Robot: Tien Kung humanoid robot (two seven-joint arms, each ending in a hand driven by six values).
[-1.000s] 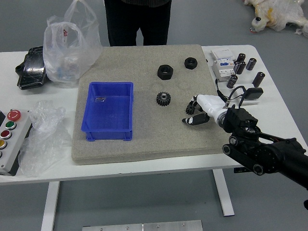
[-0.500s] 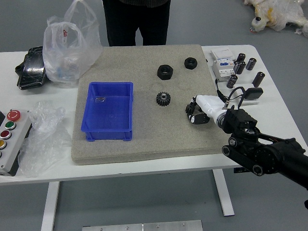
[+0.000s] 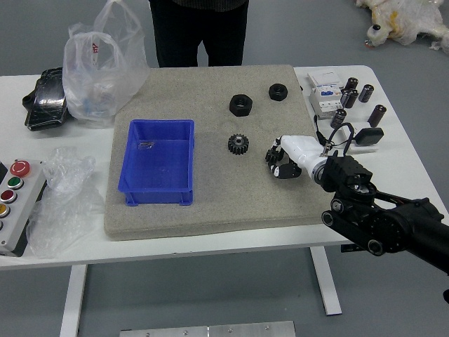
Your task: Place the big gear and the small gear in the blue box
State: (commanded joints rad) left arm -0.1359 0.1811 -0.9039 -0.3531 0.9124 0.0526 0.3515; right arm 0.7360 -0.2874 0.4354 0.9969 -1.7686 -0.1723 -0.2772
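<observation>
Head view: the right hand point(image 3: 302, 153) is curled round a dark toothed gear point(image 3: 271, 156), right of the blue box point(image 3: 191, 166).
The other gear point(image 3: 238, 144) lies on the grey mat point(image 3: 231, 196) between hand and box; which is the bigger, I cannot tell. The fingers seem to have the held gear near its edge, so it could twist or slip out on lifting. Carried too low, it could knock the other gear or catch the box's wall.
</observation>
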